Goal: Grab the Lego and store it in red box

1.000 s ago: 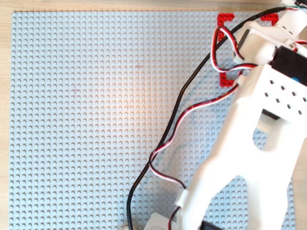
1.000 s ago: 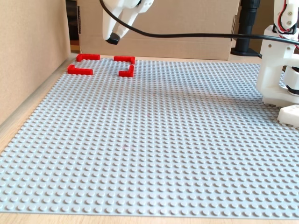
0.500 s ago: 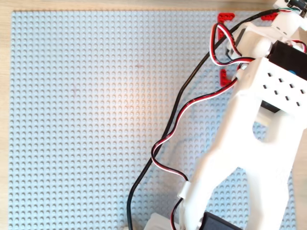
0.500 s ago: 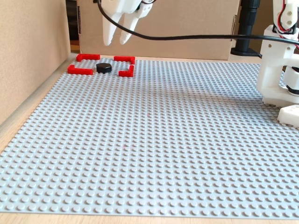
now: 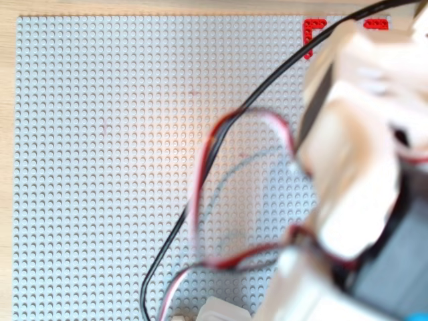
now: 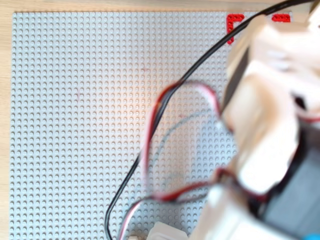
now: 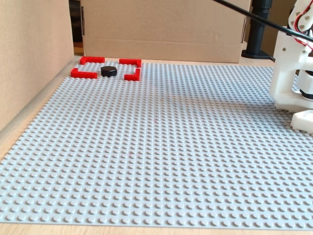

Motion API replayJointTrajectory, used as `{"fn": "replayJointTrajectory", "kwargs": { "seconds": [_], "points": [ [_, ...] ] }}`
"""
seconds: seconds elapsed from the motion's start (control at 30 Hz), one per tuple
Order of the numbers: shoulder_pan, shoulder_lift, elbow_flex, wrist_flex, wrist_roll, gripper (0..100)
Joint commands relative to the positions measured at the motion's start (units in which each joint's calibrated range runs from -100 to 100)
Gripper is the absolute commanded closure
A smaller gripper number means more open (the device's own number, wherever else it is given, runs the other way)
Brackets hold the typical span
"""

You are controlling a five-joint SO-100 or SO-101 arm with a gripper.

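Observation:
In the fixed view the black hexagonal Lego (image 7: 108,71) lies flat on the grey baseplate (image 7: 161,147), inside the red box (image 7: 84,74) at the far left corner. Nothing touches it. In both overhead views only two brackets of the red box (image 5: 311,27) (image 6: 232,20) show at the top right, and the Lego is hidden behind the arm. The arm (image 5: 361,134) (image 6: 270,100) is a blurred white mass close to the lens on the right. I cannot make out the gripper's fingers in any view.
The arm's white base (image 7: 293,73) stands at the right edge of the plate. Black and red cables (image 5: 200,187) loop over the plate's middle. Cardboard walls stand at the back (image 7: 161,29) and left (image 7: 29,49).

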Motion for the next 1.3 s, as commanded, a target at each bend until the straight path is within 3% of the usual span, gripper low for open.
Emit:
{"fn": "replayJointTrajectory", "kwargs": {
  "seconds": [0.0, 0.2, 0.5, 0.8, 1.27],
  "points": [
    [-3.70, -13.44, -2.00, 6.84, 0.15, 97],
    [-8.99, -30.05, 3.00, 10.61, 0.15, 97],
    [-9.36, -57.00, 24.73, 10.26, 0.68, 97],
    [-9.29, -76.83, 34.45, 10.26, 3.18, 97],
    [-9.06, -77.77, 34.82, 10.34, 3.44, 97]
  ]
}}
